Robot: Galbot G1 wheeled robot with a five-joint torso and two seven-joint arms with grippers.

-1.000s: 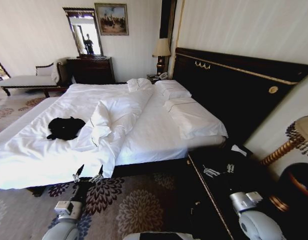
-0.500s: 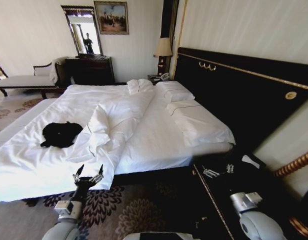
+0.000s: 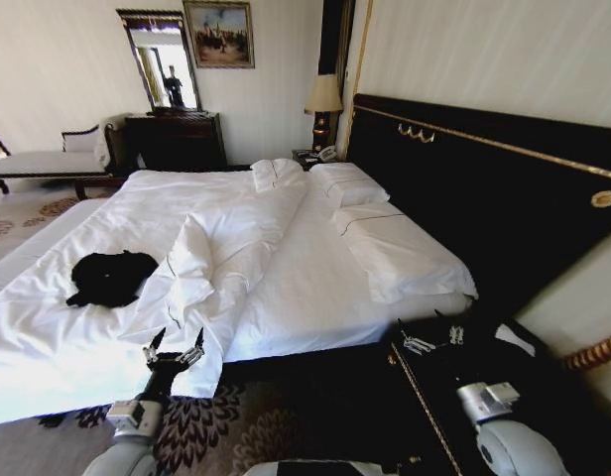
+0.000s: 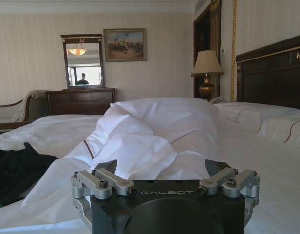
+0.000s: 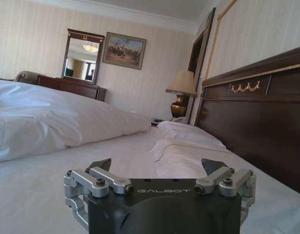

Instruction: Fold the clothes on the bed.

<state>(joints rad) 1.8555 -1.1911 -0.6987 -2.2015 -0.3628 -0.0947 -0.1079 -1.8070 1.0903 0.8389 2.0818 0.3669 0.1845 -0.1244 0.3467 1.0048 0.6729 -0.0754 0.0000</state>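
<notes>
Shirt (image 3: 110,277) lies crumpled on the bed (image 3: 315,288), left of the bunched duvet (image 3: 221,248). I see my left gripper (image 3: 174,348) at the bed's near edge, jaws released; right gripper (image 5: 159,168) likewise released, empty.
</notes>
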